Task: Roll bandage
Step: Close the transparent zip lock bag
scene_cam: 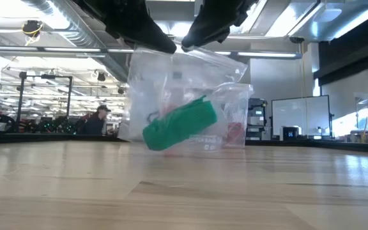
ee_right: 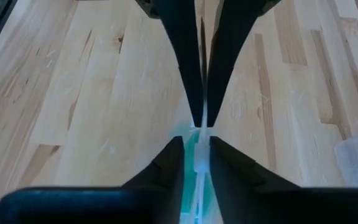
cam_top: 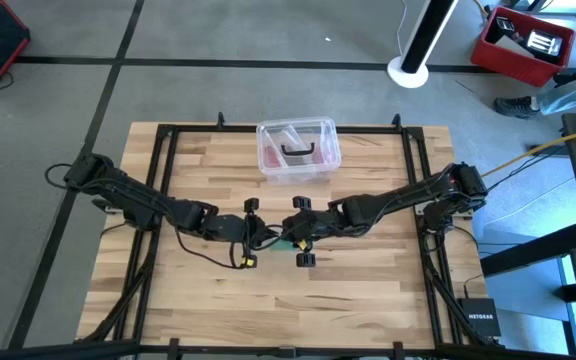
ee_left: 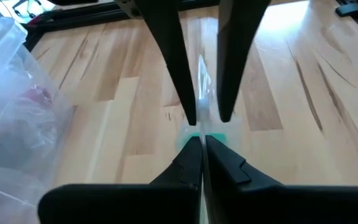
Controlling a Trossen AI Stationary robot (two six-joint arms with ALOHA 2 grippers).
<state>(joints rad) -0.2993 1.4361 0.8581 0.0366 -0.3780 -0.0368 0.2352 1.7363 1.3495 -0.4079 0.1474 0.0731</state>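
Note:
The bandage [scene_cam: 181,124] is a compact teal-green roll lying tilted inside a clear plastic bag [scene_cam: 171,76]. The bag hangs under both grippers over the middle of the table. My left gripper [ee_left: 201,149] is shut on the bag's top edge. My right gripper [ee_right: 196,155] faces it from the table's right. Its fingers stand a little apart on either side of the same edge [ee_left: 205,93]. In the high view only a patch of the green bandage [cam_top: 290,245] shows between the two grippers. Whether the bag's bottom touches the table I cannot tell. My left gripper pinches the clear bag's upper edge [ee_left: 202,127] between its two fingers, coming from the table's left and slanting down. The bag hangs below the fingers with the green roll tilted in its lower part.
A clear plastic box [cam_top: 299,150] with pinkish contents and a dark handle stands at the table's far middle, behind the bag. Bare wood [cam_top: 268,310] lies toward the near edge. A black frame rail [cam_top: 168,200] runs around the tabletop.

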